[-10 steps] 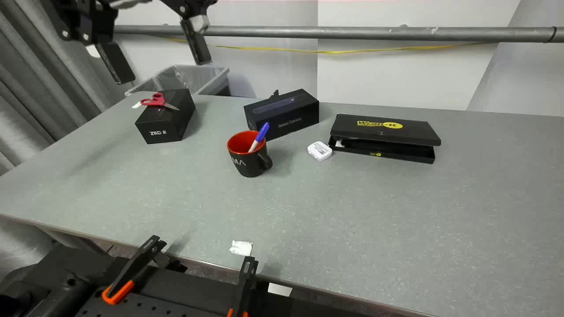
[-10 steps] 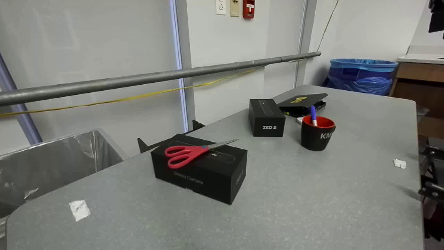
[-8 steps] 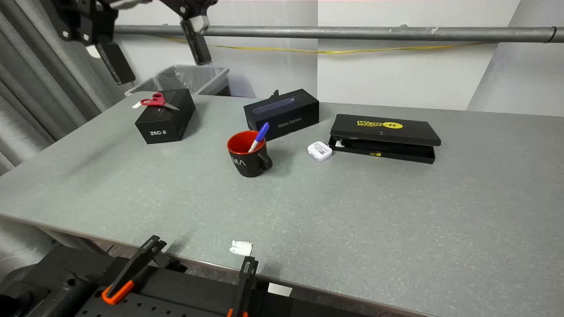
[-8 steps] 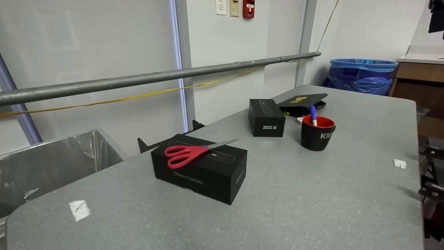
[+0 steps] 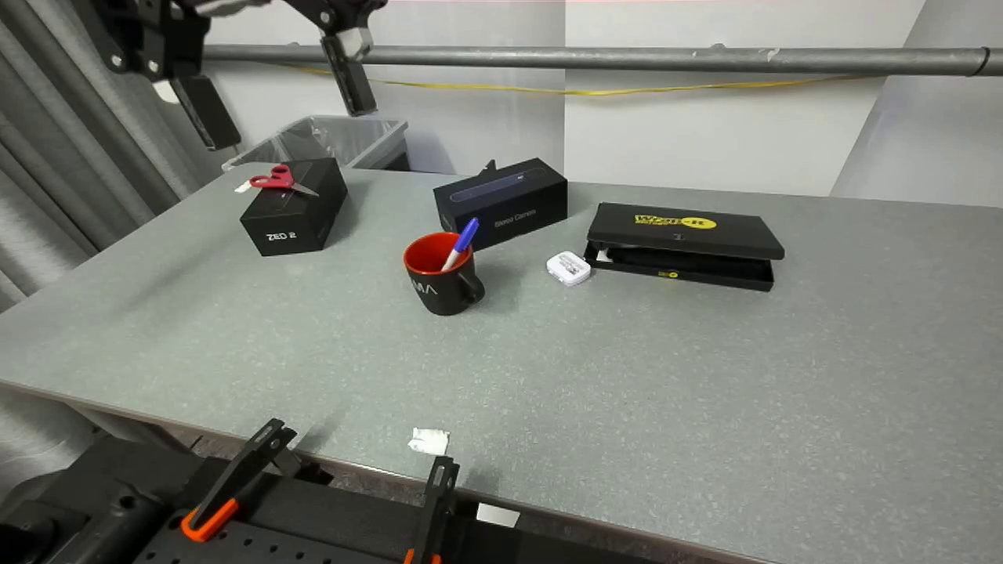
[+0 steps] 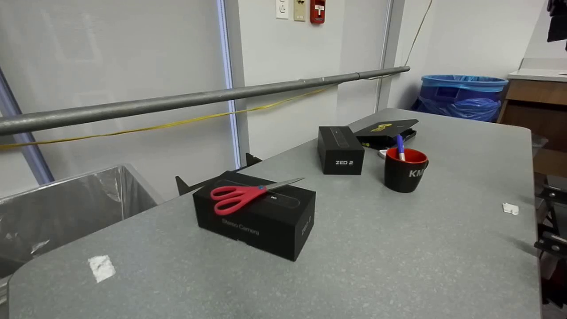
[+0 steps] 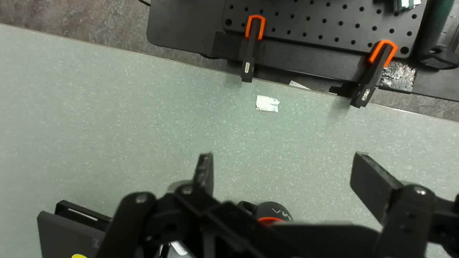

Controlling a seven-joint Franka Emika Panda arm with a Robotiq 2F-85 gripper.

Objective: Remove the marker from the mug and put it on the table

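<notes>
The mug [image 5: 443, 294] is black outside with a red inside and a handle, and stands upright on the grey speckled table [image 5: 627, 376]. It also shows in an exterior view [image 6: 401, 176]. The marker [image 5: 464, 240], white with a blue cap, stands tilted in the mug, cap up; it also shows in an exterior view [image 6: 400, 145]. My gripper [image 5: 284, 106] is open and empty, high above the table. In the wrist view my gripper [image 7: 283, 165] has its fingers wide apart; part of the mug [image 7: 271, 209] shows behind the gripper body, and the marker is hidden.
A black box [image 5: 501, 202] stands close behind the mug. Another black box [image 6: 257, 215] carries red scissors [image 6: 239, 197]. A small white case [image 5: 569, 268] and a flat black case [image 5: 682, 235] lie beside the mug. Clamps [image 5: 243, 474] sit at the table edge.
</notes>
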